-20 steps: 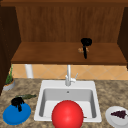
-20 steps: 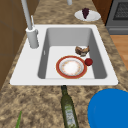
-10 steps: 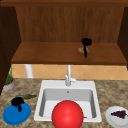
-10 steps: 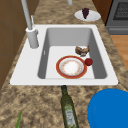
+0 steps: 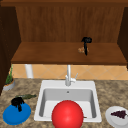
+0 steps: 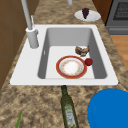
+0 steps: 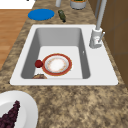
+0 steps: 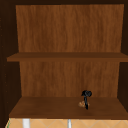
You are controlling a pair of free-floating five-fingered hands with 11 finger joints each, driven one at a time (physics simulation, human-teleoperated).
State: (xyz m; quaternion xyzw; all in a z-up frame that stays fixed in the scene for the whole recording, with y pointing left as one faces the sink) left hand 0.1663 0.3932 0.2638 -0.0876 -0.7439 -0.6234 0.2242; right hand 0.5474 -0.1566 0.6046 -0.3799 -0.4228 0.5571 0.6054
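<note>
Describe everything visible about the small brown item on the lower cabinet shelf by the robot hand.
The brown item is a small, roundish, tan lump, too small to identify. It sits on the lower wooden shelf, toward its right side, well back from the front edge. The right robot hand hangs just to its right, fingers pointing down beside it; whether they touch it cannot be told. The front view shows the same item by the hand.

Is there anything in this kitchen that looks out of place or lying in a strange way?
Yes: the green bottle lies flat on the counter beside the blue plate, and a small brown item sits on the cabinet shelf by the right hand.
</note>
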